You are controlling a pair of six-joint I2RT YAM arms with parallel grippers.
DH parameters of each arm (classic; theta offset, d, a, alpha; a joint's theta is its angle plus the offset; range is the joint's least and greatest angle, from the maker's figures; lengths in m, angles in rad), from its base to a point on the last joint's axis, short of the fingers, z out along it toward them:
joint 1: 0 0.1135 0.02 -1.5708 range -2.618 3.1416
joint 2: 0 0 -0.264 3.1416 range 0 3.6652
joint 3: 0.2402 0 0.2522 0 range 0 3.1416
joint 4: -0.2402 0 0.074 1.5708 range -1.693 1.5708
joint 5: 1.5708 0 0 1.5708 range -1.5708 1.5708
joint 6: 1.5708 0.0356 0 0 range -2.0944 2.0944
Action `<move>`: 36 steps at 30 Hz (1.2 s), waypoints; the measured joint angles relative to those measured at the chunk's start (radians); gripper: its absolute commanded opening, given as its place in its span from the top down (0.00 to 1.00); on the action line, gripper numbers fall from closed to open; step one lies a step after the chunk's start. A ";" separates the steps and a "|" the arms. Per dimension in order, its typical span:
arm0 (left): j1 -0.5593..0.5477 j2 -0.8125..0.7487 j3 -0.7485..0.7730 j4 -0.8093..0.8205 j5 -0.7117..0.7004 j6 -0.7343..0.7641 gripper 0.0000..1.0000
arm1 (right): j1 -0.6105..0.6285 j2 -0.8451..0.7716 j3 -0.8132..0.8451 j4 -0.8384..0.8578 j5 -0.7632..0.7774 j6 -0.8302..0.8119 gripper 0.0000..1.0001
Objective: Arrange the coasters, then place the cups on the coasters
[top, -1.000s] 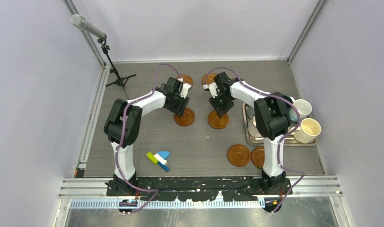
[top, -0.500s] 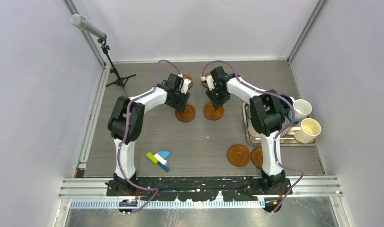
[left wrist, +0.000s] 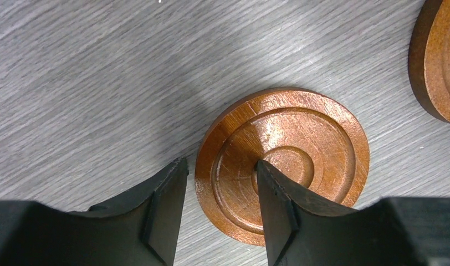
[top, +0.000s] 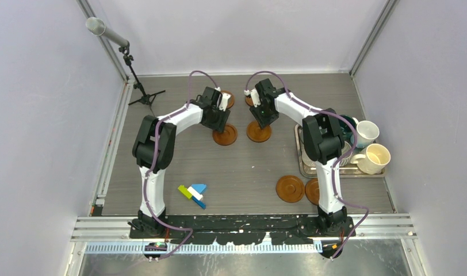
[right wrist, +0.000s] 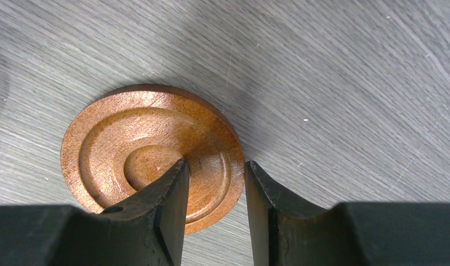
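Observation:
Two reddish-brown ringed coasters lie flat side by side at mid-table. My left gripper (top: pixel 221 121) stands over the left coaster (top: pixel 225 135). In the left wrist view its jaws straddle that coaster's (left wrist: pixel 284 160) rim. One finger is over the centre and the other is on the table, a small gap from the edge, so the gripper (left wrist: pixel 221 166) is open. My right gripper (right wrist: pixel 216 163) is shut on the right coaster (right wrist: pixel 151 155): one finger rests by the centre boss, the other against the rim. Cups, white (top: pixel 367 131) and cream (top: pixel 375 157), stand at the right.
Two more coasters (top: pixel 290 188) lie at the front right, one half under the right arm. Two others (top: pixel 228 99) sit behind the grippers, largely hidden. The steel tray (top: pixel 304 168) holds the cups. Coloured blocks (top: pixel 193 192) lie front left. A tripod (top: pixel 144 95) stands back left.
Both grippers slid their coasters toward the back of the table, the right one also leftward. The left jaws have spread slightly off their coaster's rim.

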 measured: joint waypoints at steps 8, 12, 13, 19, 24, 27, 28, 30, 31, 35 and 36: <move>0.003 0.019 0.030 -0.009 0.000 -0.001 0.47 | 0.000 0.000 0.002 -0.002 0.000 0.000 0.60; 0.004 0.020 0.031 -0.010 0.000 -0.002 0.45 | -0.001 0.000 0.002 -0.003 0.000 0.000 0.58; 0.004 0.020 0.031 -0.010 0.001 -0.003 0.44 | -0.002 0.000 0.003 -0.002 0.000 0.001 0.58; 0.004 0.020 0.032 -0.011 0.001 -0.008 0.40 | -0.003 0.000 0.004 0.000 0.002 0.003 0.57; 0.005 0.020 0.041 -0.032 0.002 -0.006 0.36 | -0.004 0.000 0.017 -0.007 0.003 0.004 0.53; 0.005 0.018 0.048 -0.048 0.002 0.001 0.33 | -0.004 0.000 0.018 -0.008 0.004 0.004 0.48; 0.005 0.016 0.049 -0.051 0.002 0.003 0.32 | -0.004 -0.001 0.018 -0.010 0.003 0.004 0.47; 0.005 0.007 0.049 -0.056 0.002 0.008 0.30 | -0.004 -0.004 0.018 -0.017 -0.006 0.005 0.44; 0.005 0.001 0.049 -0.058 0.002 0.008 0.29 | -0.004 -0.008 0.018 -0.022 -0.013 0.006 0.43; 0.005 -0.040 0.049 -0.071 0.004 0.010 0.27 | -0.004 -0.051 0.018 -0.049 -0.050 0.008 0.42; 0.005 -0.055 0.049 -0.074 0.006 0.009 0.26 | -0.004 -0.068 0.018 -0.056 -0.060 0.007 0.42</move>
